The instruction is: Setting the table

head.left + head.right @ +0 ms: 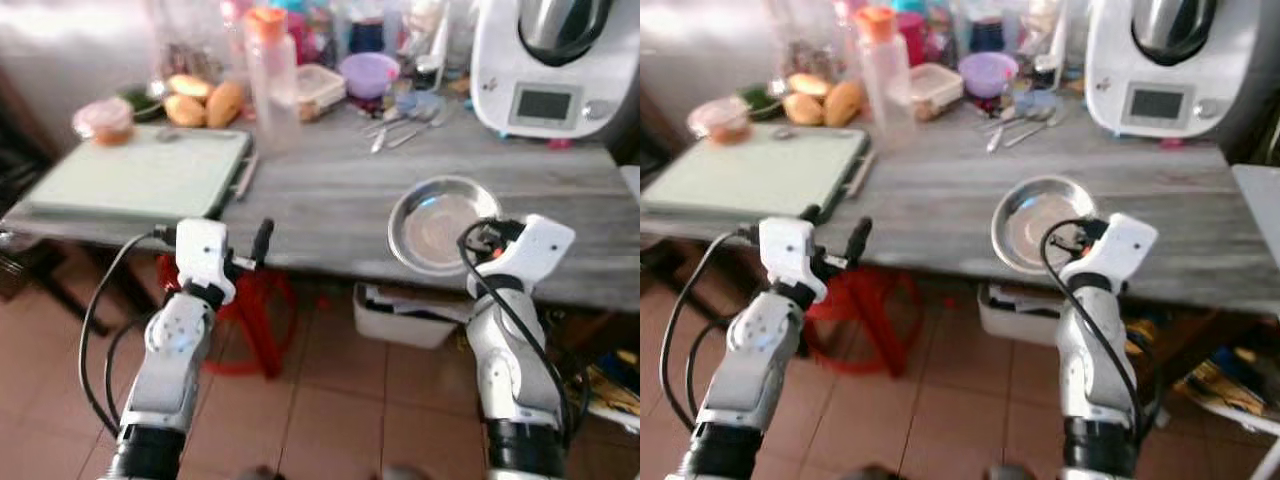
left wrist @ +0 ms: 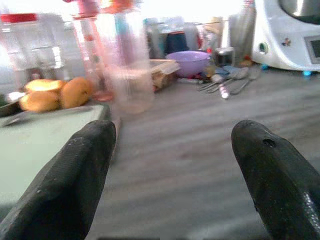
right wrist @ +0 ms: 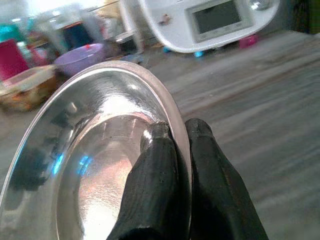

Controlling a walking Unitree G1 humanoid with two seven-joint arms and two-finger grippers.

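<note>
Now, right claw [image 3: 175,137]: clamped on the rim of the metal plate [image 1: 440,222] at the surface's [image 1: 330,195] near edge.
Left claw [image 2: 175,170]: fingers apart, over the near edge.

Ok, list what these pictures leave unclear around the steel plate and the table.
- Whether the steel plate rests on the wooden table or is lifted: head views can't settle it; the right tool pinches its rim.
- Contents of the lidded container: blurred, too small.
- Spoons or forks in the cutlery pile: blurred.
- The white bin below: the table edge cuts it off.
- The left tool is open, holding nothing.
</note>
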